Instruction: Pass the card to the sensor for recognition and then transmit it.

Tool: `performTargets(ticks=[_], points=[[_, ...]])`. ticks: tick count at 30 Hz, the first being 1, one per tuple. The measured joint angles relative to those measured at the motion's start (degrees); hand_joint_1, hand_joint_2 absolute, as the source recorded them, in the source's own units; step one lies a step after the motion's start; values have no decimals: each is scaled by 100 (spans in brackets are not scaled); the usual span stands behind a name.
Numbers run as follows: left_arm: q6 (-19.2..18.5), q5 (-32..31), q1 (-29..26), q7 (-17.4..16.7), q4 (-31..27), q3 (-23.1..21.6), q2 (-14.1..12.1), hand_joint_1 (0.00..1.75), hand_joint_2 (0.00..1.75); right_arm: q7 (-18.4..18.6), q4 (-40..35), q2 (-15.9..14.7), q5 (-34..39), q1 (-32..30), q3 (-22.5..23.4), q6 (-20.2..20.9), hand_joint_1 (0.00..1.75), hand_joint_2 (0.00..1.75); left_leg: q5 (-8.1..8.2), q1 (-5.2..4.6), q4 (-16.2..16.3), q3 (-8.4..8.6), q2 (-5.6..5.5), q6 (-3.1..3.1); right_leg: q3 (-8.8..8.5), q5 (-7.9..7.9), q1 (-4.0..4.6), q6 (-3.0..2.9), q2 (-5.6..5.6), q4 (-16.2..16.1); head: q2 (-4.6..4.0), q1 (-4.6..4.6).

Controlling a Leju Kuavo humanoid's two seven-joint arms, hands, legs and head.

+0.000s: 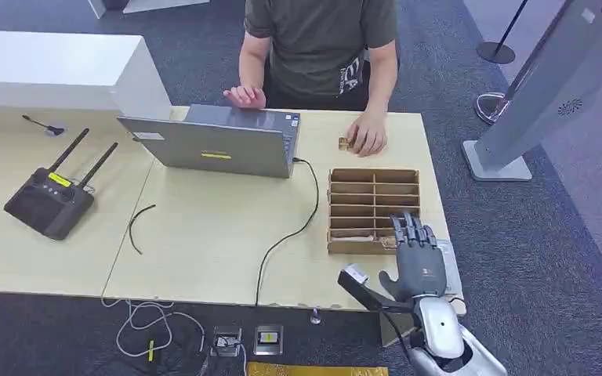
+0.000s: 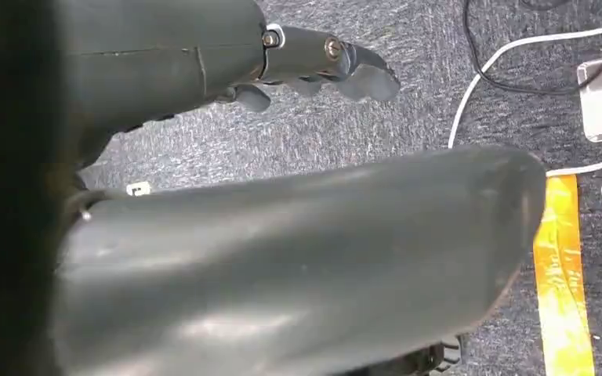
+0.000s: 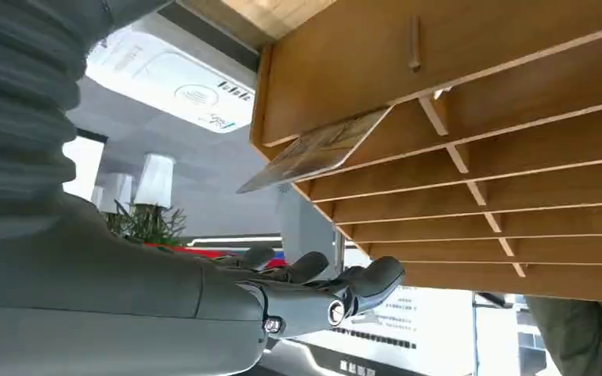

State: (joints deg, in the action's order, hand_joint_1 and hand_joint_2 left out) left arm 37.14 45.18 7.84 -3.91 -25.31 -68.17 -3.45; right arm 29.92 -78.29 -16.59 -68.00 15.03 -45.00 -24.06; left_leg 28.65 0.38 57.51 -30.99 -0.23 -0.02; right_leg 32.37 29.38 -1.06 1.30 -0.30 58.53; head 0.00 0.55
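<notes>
A wooden slotted box [image 1: 372,207] stands on the table's right part. In the right wrist view a card [image 3: 313,150] sticks out of one slot of the box [image 3: 478,94], at the end nearest the hand. My right hand [image 1: 417,262] hovers at the box's near right corner, fingers stretched toward it and holding nothing. Its fingers [image 3: 321,283] are apart from the card. The white card sensor [image 3: 168,77] lies flat beside the box, partly under my hand [image 1: 448,266]. My left hand [image 2: 313,63] hangs over the carpet, holding nothing.
A person sits at the far side, one hand [image 1: 367,133] resting on the table by a small brown item, the other at a grey laptop [image 1: 219,141]. A black cable [image 1: 290,231] crosses the table. A black antenna controller [image 1: 47,202] lies left. A grey kiosk [image 1: 545,94] stands right.
</notes>
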Motion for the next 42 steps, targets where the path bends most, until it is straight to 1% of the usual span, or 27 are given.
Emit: performTargets(ticks=[7,8,9,10,11,13,14,15,17,18,30,42], points=[[57,-20,-15,0,-2,0,0,0,0,-13,39,46,50,1,0,7,0,175,0,0,0,-1,0,0,0,0,0,0,0,0,0,0],[61,-22,-15,0,-2,0,0,0,0,-15,39,46,54,2,0,7,12,175,0,0,0,-1,0,0,0,0,0,0,-1,0,0,0],[61,-22,-15,0,-2,0,0,0,0,-17,39,48,61,2,0,7,28,175,0,0,0,-1,0,0,0,0,0,0,-1,0,0,0],[63,-24,-16,0,-2,0,0,0,0,-17,39,48,63,1,0,7,33,175,0,0,0,-1,0,0,0,0,0,0,-1,0,0,0],[63,-24,-17,0,-2,0,0,0,0,-17,39,48,63,2,0,7,58,175,0,0,0,-1,0,0,-1,0,0,0,-1,0,0,0],[68,-33,-17,0,-2,0,0,0,0,-17,44,48,74,2,0,13,61,175,0,0,0,-1,0,0,0,0,0,0,-1,0,0,0],[70,-39,-17,0,-4,0,0,0,0,-15,44,48,76,2,0,15,145,175,0,0,0,-1,0,0,-1,0,0,0,-1,0,0,0],[72,-39,-17,0,-4,0,0,0,0,-11,46,48,74,2,0,13,157,175,0,0,0,-1,0,0,0,0,0,0,-1,0,0,0],[76,-44,-17,0,-4,0,0,0,0,-6,68,48,72,2,0,4,157,175,0,0,0,0,0,0,-1,0,0,0,-1,0,0,0],[76,-46,-17,0,-4,0,0,0,0,-2,83,48,70,1,0,2,175,175,0,0,0,-1,0,0,0,0,0,0,-1,0,0,0],[125,-76,-22,-24,-50,0,-7,0,0,103,162,50,9,65,9,-11,175,175,0,1,0,2,0,0,-2,0,1,0,-2,0,0,0],[127,-98,-22,-59,-83,0,-13,0,0,109,273,68,66,65,9,-147,175,175,0,1,0,3,1,0,-2,0,1,0,0,0,0,2]])
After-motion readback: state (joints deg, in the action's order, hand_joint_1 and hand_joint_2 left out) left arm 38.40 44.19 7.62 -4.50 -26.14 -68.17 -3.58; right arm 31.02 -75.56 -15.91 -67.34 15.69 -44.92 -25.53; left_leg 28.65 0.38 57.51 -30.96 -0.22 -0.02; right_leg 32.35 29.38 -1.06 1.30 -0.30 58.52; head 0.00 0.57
